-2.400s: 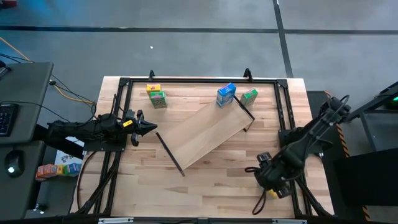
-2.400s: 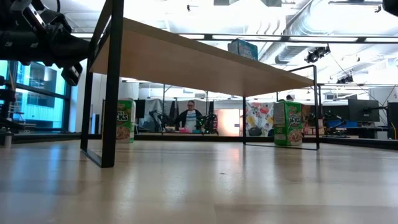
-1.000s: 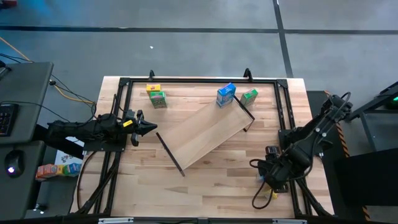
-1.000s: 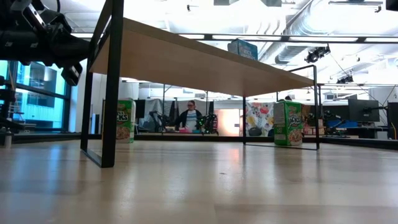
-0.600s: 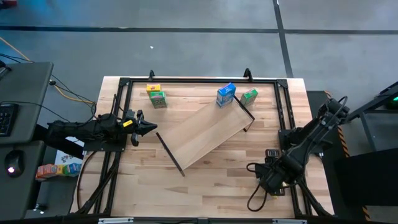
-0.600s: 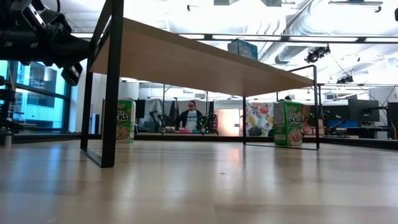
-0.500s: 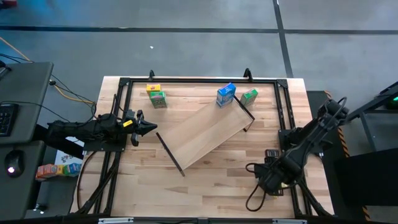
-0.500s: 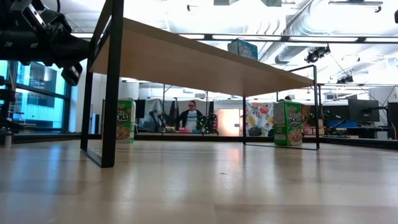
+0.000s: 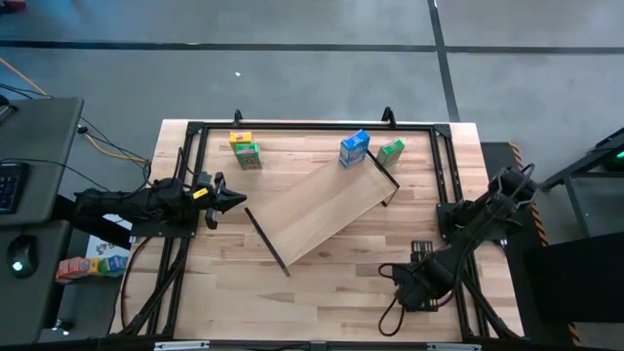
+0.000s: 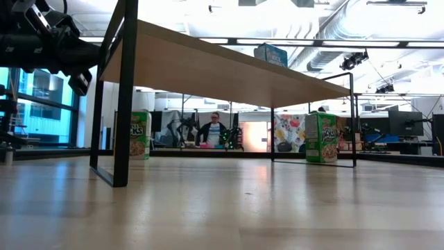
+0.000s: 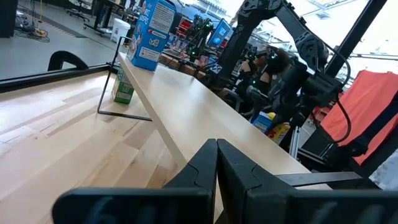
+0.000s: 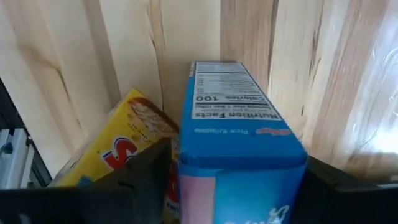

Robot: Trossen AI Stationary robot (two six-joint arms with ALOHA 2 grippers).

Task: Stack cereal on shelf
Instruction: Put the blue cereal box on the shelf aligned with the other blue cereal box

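Shelf mid-frame carries one blue box; right gripper is closing on another blue box; left gripper is closed, empty.

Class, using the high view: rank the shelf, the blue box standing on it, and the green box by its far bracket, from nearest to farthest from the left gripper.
From the left gripper:
1. Shelf, its near bracket just beside the fingertips.
2. Blue box, on the shelf's far end.
3. Green box, on the tabletop beyond that end.
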